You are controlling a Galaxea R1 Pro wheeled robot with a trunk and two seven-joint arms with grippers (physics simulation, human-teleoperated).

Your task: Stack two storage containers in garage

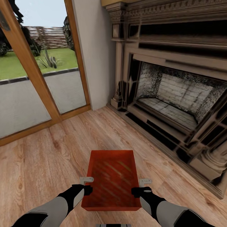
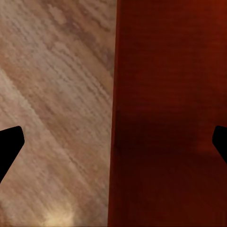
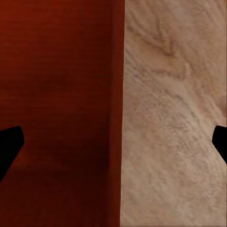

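The job is at an early stage, as far as one can judge: one orange-red bin (image 1: 111, 179) is held between the two arms out in front of the robot, over the light wood floor (image 1: 47, 157) of the living room, with the dark fireplace (image 1: 176, 97) ahead to the right and the glass door (image 1: 37, 69) ahead to the left. No second bin can be made out, and the garage's concrete is not in sight, so carrying, setting down and stacking are all left to do. The bin sits open side up, level, its ribbed base showing; its long axis runs straight away from the robot, one short end near the trunk and the other pointing toward the corner between door and fireplace. The left hand (image 1: 85, 189) is at the bin's left long wall and the right hand (image 1: 138, 191) at its right long wall, roughly opposite one another. In each wrist view the dark fingertips stand wide apart with the bin's wall between them — spread, it seems, around the wall rather than pinching it, though whether they press on it I cannot tell.
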